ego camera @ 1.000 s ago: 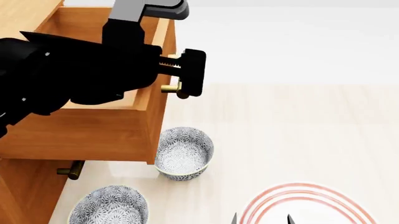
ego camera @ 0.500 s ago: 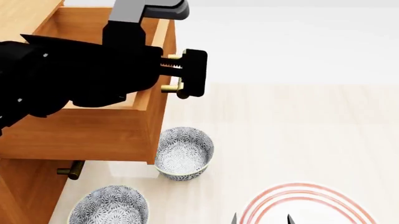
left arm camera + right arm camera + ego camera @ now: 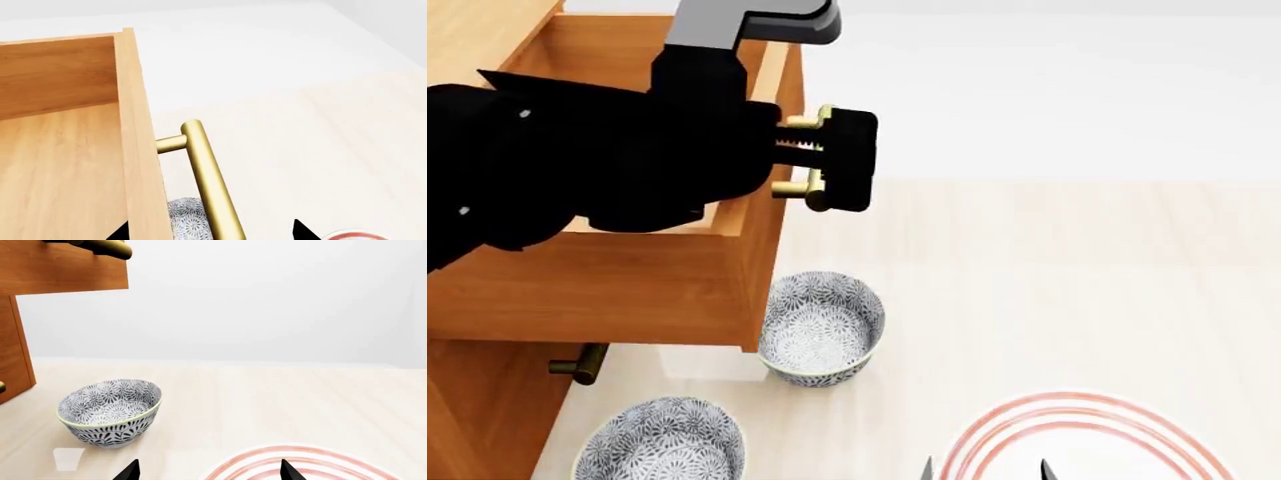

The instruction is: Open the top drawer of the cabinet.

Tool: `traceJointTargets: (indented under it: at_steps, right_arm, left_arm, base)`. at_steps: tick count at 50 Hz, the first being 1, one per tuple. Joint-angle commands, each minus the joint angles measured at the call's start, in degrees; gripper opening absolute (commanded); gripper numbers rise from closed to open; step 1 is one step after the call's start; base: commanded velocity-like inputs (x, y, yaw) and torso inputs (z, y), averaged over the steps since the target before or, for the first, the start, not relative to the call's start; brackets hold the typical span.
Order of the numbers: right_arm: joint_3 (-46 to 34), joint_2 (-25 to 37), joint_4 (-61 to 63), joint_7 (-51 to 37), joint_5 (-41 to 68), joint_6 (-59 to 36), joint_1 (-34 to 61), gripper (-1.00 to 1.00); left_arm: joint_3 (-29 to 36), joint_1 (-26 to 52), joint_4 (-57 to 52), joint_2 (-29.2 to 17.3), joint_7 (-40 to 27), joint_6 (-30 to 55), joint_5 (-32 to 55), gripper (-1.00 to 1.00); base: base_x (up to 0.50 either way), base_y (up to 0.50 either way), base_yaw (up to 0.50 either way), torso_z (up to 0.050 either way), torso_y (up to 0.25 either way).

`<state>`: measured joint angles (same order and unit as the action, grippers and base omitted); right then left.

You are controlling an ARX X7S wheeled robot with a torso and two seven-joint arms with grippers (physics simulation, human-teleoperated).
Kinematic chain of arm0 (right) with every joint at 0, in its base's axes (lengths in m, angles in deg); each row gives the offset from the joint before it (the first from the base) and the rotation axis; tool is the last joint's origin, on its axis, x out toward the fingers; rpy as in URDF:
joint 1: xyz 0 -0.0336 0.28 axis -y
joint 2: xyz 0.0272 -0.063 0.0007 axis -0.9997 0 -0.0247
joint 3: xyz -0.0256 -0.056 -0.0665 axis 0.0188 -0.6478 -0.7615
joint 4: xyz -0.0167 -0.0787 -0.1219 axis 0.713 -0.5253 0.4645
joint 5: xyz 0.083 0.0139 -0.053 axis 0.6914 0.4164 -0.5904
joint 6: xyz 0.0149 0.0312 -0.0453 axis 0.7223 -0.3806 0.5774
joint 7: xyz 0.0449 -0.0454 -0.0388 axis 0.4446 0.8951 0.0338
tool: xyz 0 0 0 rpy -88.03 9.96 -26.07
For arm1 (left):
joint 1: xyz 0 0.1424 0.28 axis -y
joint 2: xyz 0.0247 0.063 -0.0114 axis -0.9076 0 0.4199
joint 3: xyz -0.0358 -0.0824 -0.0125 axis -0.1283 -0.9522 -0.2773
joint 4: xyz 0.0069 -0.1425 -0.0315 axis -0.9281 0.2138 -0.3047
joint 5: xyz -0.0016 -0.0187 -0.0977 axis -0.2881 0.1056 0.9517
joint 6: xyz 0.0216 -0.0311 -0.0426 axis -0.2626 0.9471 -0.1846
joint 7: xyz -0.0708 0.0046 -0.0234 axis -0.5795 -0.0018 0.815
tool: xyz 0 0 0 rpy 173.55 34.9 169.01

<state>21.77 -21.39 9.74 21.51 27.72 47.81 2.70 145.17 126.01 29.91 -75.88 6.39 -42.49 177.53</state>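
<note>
My left tool (image 3: 814, 160) sits in the upper left of the head view, its two black jaws standing apart on either side of the top drawer's brass handle (image 3: 807, 185); a gap shows between the toothed inner pad and the bar, so the jaws look parted rather than clamped, with the handle between them. The top drawer (image 3: 661, 270) juts out from the cabinet (image 3: 481, 400), which fills the left edge of that frame, and its lighter wooden inside is open to view past my arm. In the left wrist view the same handle (image 3: 210, 175) runs down the middle of the frame, just beside the drawer front's edge (image 3: 143, 150).

Below the pulled-out drawer, a patterned bowl (image 3: 821, 328) stands on the pale bench (image 3: 1068, 290), and a second bowl (image 3: 661, 440) sits at the lower left, near the lower drawer's brass handle (image 3: 581, 365). A red-ringed plate (image 3: 1081, 440) lies at the bottom right. My right tool (image 3: 207, 472) shows only two dark tips, set well apart, holding nothing.
</note>
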Motion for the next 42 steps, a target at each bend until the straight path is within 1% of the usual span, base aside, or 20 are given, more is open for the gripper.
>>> traceJointTargets:
  at_steps: [1,8,24,31,35,36,37,38,39,40,41,42]
  right_arm:
    - [-0.2,0.0,-0.1,-0.1,0.1,0.0,0.1,1.00]
    - [-0.3,0.2,0.4,-0.3,0.2,-0.5,0.1,1.00]
    - [-0.5,0.2,-0.1,-0.4,0.1,-0.1,0.2,1.00]
    - [-0.5,0.3,0.3,-0.6,0.3,-0.2,0.1,1.00]
    - [-0.6,0.3,0.1,-0.5,0.3,0.0,0.2,1.00]
    - [-0.6,0.3,0.1,-0.5,0.3,-0.1,0.2,1.00]
    - [-0.6,0.4,0.2,-0.6,0.3,-0.3,0.2,1.00]
    - [-0.6,0.3,-0.1,-0.5,0.3,0.0,0.2,1.00]
    - [-0.6,0.4,0.2,-0.5,0.4,-0.1,0.2,1.00]
    - [-0.6,0.3,0.0,-0.4,0.4,0.0,0.3,1.00]
    - [-0.6,0.3,-0.2,-0.4,0.3,0.1,0.3,1.00]
    - [-0.6,0.3,-0.3,-0.4,0.3,0.3,0.3,1.00]
  left_arm:
    - [-8.1,5.5,-6.4,3.7,2.0,-1.9,9.0,1.00]
    - [-7.9,10.2,-8.3,3.7,0.0,-3.3,7.0,1.00]
    - [-8.9,24.2,-11.2,3.6,-5.1,-1.6,8.6,1.00]
    - [-10.8,28.0,-16.4,0.6,-7.9,-1.5,8.8,1.00]
    - [-12.0,31.6,-21.4,-2.9,-10.7,-1.5,7.4,1.00]
    - [-14.3,33.3,-26.9,-6.3,-13.1,-2.9,6.0,1.00]
    - [-16.0,33.6,-30.6,-8.2,-15.3,-3.2,3.4,1.00]
    - [-19.3,33.5,-36.9,-11.6,-18.1,-4.7,2.6,1.00]
    - [-20.9,33.5,-41.3,-13.8,-21.1,-5.4,0.0,1.00]
    - [-23.1,33.2,-49.3,-17.7,-25.6,-7.8,-2.6,1.00]
    - [-24.2,33.0,-54.0,-20.0,-27.9,-7.6,-2.3,1.00]
    - [-24.4,33.1,-56.5,-21.0,-30.2,-7.8,-5.2,1.00]
  base:
    - [0.00,0.00,0.00,0.000,0.000]
    - [0.00,0.00,0.00,0.000,0.006]
    - [0.00,0.00,0.00,0.000,0.003]
    - [0.00,0.00,0.00,0.000,0.000]
    - [0.00,0.00,0.00,0.000,0.000]
    - [0.00,0.00,0.00,0.000,0.000]
    - [0.00,0.00,0.00,0.000,0.000]
    - [0.00,0.00,0.00,0.000,0.000]
    - [0.00,0.00,0.00,0.000,0.000]
    - [0.00,0.00,0.00,0.000,0.000]
    - [0.00,0.00,0.00,0.000,0.000]
    - [0.00,0.00,0.00,0.000,0.000]
